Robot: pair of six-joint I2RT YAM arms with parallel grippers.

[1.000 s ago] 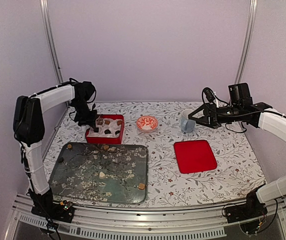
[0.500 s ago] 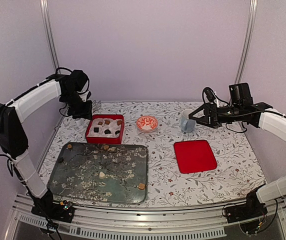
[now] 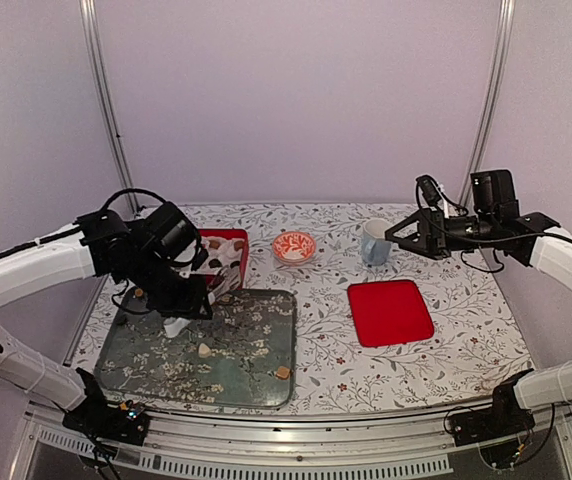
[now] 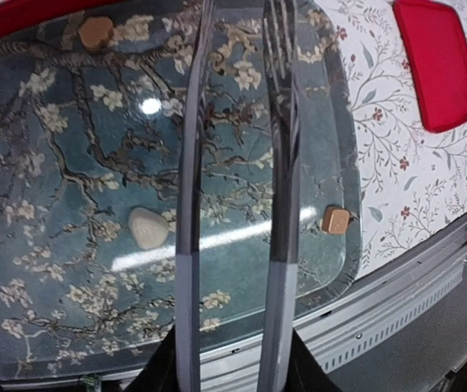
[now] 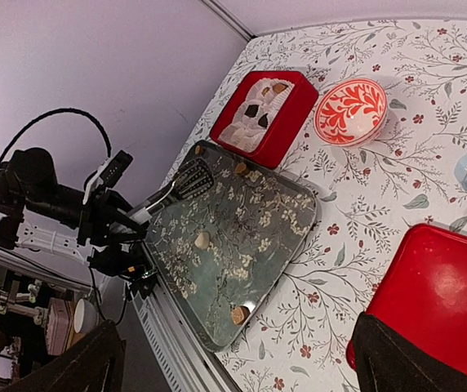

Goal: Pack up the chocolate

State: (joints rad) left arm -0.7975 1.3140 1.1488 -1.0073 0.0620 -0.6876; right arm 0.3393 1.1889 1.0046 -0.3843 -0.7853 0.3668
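Chocolate (image 4: 148,227) partly hidden in the box

From above, the left arm covers the near side of the red box (image 3: 231,243). Only a few dark and caramel pieces show on its crinkled white paper, too few to count them all. More lie well apart on the glossy blossom-print tray (image 4: 46,163): a cream lump near the middle, a caramel cube by the front right corner, and caramel pieces along the far rim. The left claw (image 4: 237,16) hangs over the tray, its long ridged fingers a narrow gap apart with nothing between them. The right claw (image 3: 391,233) is raised near the mug (image 3: 373,241), fingers spread wide and empty. A strip of flowered tablecloth (image 3: 321,330) separates the tray from the flat red lid (image 3: 390,312).
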